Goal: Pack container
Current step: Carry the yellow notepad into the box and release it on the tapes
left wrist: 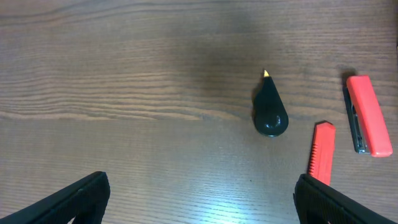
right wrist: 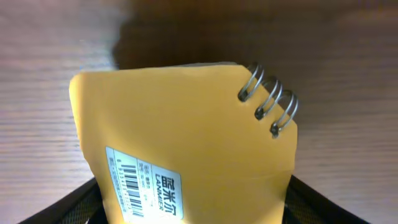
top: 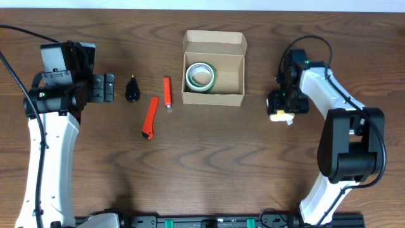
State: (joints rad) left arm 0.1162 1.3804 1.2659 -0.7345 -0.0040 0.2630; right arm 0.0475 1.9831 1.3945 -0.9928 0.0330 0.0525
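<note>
The container (top: 213, 98), a small brown cardboard box, stands open at the back middle of the table with its lid flap up. A green and white tape roll (top: 200, 76) lies in its left half. My right gripper (top: 280, 107) is to the right of the box, shut on a yellow spiral notepad (top: 278, 116). In the right wrist view the notepad (right wrist: 186, 130), with a barcode label, fills the space between the fingers (right wrist: 193, 208). My left gripper (top: 101, 87) is open and empty at the far left; it shows the same in the left wrist view (left wrist: 202, 193).
Between my left gripper and the box lie a black teardrop-shaped object (top: 132, 88) (left wrist: 270, 112), an orange utility knife (top: 150, 117) (left wrist: 321, 152) and a red stapler-like tool (top: 168, 92) (left wrist: 369, 115).
</note>
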